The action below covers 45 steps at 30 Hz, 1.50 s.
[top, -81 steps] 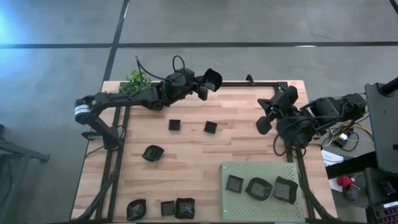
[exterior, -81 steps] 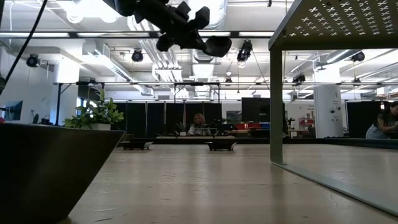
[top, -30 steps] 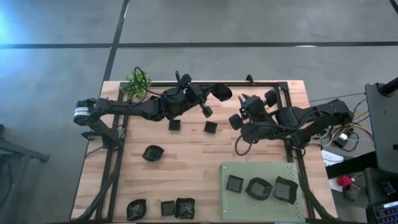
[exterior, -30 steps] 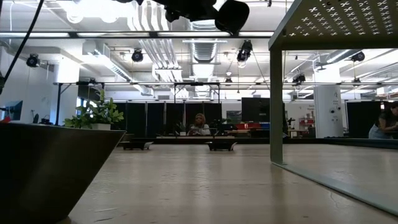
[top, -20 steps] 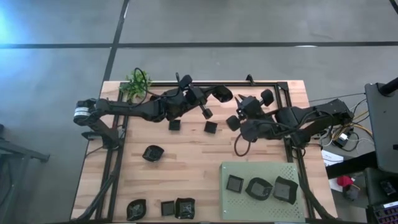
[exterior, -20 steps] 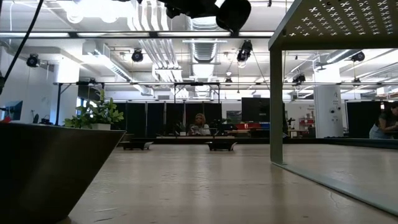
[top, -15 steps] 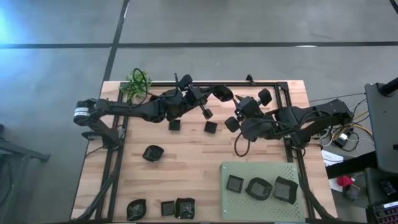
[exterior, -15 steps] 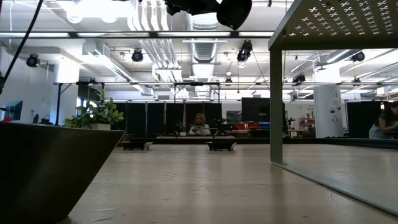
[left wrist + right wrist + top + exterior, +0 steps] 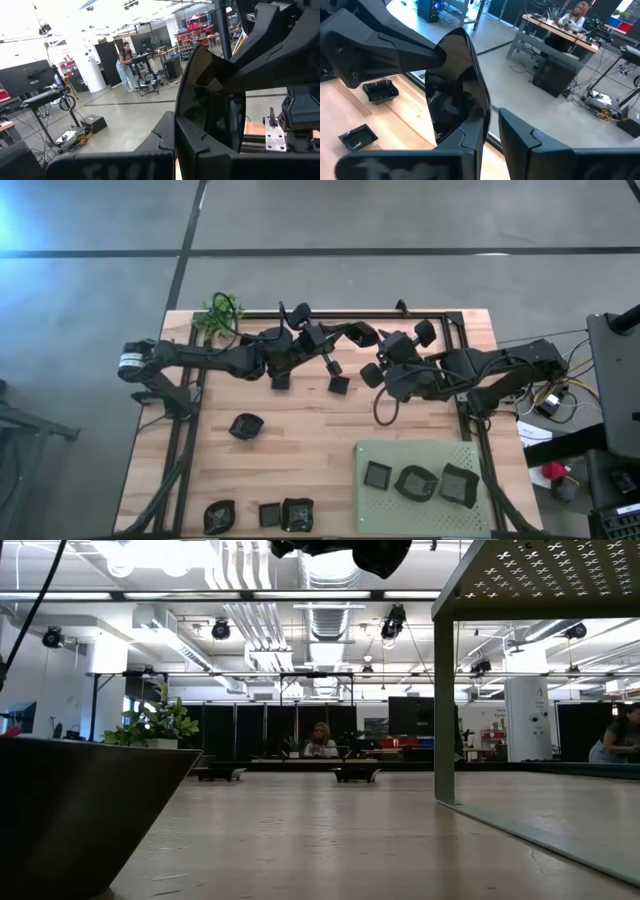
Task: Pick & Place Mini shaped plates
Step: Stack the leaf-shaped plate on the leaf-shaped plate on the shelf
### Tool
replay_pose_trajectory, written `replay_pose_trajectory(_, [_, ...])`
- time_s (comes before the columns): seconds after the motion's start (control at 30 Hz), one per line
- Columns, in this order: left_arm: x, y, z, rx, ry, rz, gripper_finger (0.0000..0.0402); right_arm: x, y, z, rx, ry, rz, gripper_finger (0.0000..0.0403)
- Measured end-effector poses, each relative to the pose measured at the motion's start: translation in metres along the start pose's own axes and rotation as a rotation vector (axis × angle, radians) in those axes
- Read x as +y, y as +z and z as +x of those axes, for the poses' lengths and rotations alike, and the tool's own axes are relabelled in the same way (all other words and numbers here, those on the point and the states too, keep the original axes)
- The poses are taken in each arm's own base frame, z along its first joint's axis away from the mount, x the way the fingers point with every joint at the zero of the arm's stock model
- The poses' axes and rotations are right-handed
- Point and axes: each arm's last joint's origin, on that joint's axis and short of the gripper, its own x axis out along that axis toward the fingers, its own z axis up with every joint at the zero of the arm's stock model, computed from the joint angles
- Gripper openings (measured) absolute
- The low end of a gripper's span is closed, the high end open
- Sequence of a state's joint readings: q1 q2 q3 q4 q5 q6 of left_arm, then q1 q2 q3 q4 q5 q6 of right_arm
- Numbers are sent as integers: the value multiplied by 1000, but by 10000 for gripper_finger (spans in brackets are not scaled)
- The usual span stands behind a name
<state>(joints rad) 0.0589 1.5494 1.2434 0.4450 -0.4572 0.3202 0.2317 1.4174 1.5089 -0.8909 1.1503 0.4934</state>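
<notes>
Under the left arm [image 9: 200, 357], one square plate [image 9: 281, 380] sits half-hidden.

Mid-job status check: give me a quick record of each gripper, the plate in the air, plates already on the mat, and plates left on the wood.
left gripper: over the table's far middle, shut on the held plate
held plate: off the table, between the two grippers
right gripper: facing the left one, right beside the held plate; whether it grips is unclear
green mat: three placed plates
bare wood: six loose plates, two near the grippers, one mid-left, three along the edge beside the mat
plant: far left corner
</notes>
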Motion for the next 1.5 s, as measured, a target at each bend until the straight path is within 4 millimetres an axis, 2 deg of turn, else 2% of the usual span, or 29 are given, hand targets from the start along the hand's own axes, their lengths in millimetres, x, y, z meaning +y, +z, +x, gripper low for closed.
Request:
replay_pose_trajectory(0.2, [0,0,0,1,1,0,0,0,0,0,0,3,4,13])
replay_pose_trajectory(0.47, [0,1,0,3,0,-16,4,0,0,0,-1,2,6,9])
replay_pose_trajectory(0.83, [-1,2,-1,17,-13,-37,91,-1,1,1,2,7,14,8])
replay_pose_trajectory(1.0, [-1,10,-8,11,-21,-59,101,-6,3,3,2,-6,28,8])
replay_pose_trajectory(1.37, [-12,11,-15,44,-57,-48,101,-21,6,11,17,-56,31,8])
replay_pose_trajectory(1.5, [-8,13,-20,79,-50,-35,101,-36,11,3,56,43,67,8])
